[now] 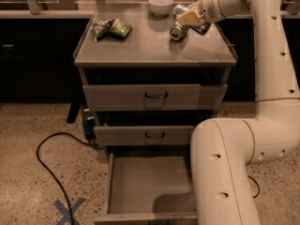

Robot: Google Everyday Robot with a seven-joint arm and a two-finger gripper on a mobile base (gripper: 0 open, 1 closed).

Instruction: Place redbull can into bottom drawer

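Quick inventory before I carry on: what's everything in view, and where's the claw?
cabinet: one, grey, centre
bowl: one, white, back of cabinet top
bag: one, green, crumpled, top left
cans: two, one in the claw, one silvery-green, on its side, top right
bottom drawer: one, grey, pulled open
upper drawers: two, grey, dark handles
cable: one, black, floor left
tape cross: one, blue, floor lower left
arm: one, white, right side
claw: one, pale, holding one can
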